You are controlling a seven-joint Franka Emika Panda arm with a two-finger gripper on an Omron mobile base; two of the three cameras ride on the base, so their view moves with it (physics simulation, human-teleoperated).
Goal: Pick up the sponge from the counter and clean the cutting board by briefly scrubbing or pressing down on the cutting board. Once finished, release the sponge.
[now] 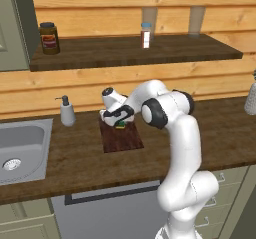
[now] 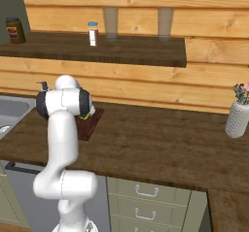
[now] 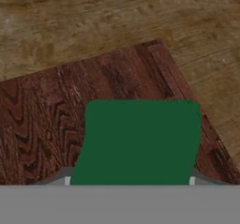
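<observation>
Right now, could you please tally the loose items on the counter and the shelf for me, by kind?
Sponges: 1, the sponge on the cutting board
Cutting boards: 1, the cutting board
Soap dispensers: 1, the soap dispenser
Vases: 1, the vase
Jars: 1, the dark jar
Bottles: 1, the small bottle
Total: 6

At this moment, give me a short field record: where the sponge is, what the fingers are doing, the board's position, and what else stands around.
sponge: green top up, on the cutting board, between the fingers
gripper: shut on the sponge, low over the board's far end
cutting board: flat on the counter, right of the sink
counter: dark wood worktop
sink: inset at left
soap dispenser: upright behind the sink's right corner
shelf: holds a dark jar and a small bottle
vase: far right on the counter
</observation>
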